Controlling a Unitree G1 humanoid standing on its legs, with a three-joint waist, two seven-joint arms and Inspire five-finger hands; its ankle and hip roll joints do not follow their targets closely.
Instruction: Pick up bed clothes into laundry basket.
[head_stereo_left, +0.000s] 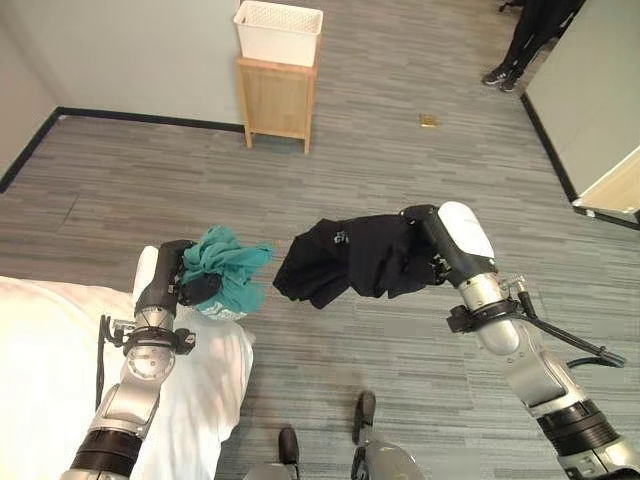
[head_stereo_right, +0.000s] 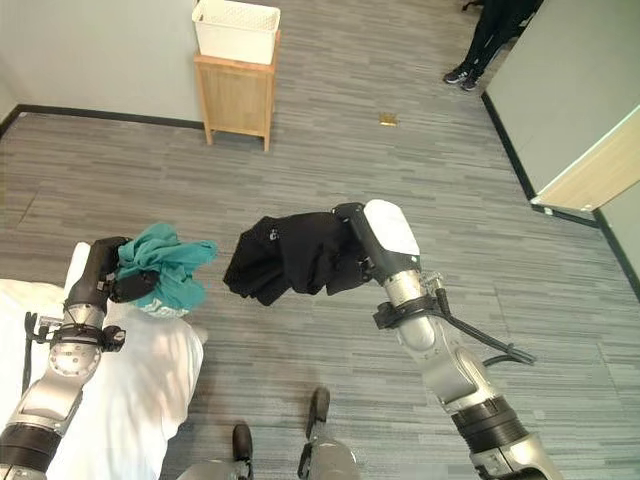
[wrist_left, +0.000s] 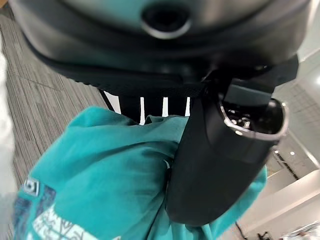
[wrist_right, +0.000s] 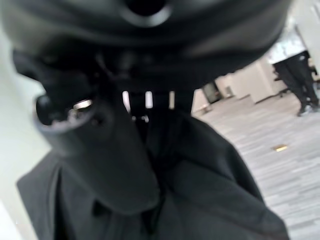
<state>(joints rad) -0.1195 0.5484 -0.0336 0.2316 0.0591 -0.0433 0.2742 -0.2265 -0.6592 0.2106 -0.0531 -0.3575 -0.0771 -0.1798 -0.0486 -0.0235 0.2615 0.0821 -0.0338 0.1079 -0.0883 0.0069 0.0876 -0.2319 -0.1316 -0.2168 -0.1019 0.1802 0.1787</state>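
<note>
Both garments are lifted, neither binned yet. Left hand (head_stereo_left: 172, 280) has its fingers curled round a teal garment (head_stereo_left: 228, 270), held above the near-left bed (head_stereo_left: 60, 370) edge. Right hand (head_stereo_left: 435, 245) has its fingers closed in a black garment (head_stereo_left: 350, 258), hanging clear over the floor. White laundry basket (head_stereo_left: 279, 32) sits on a wooden stand (head_stereo_left: 277, 100) at the far wall, well apart. Carrying and dropping remain.
</note>
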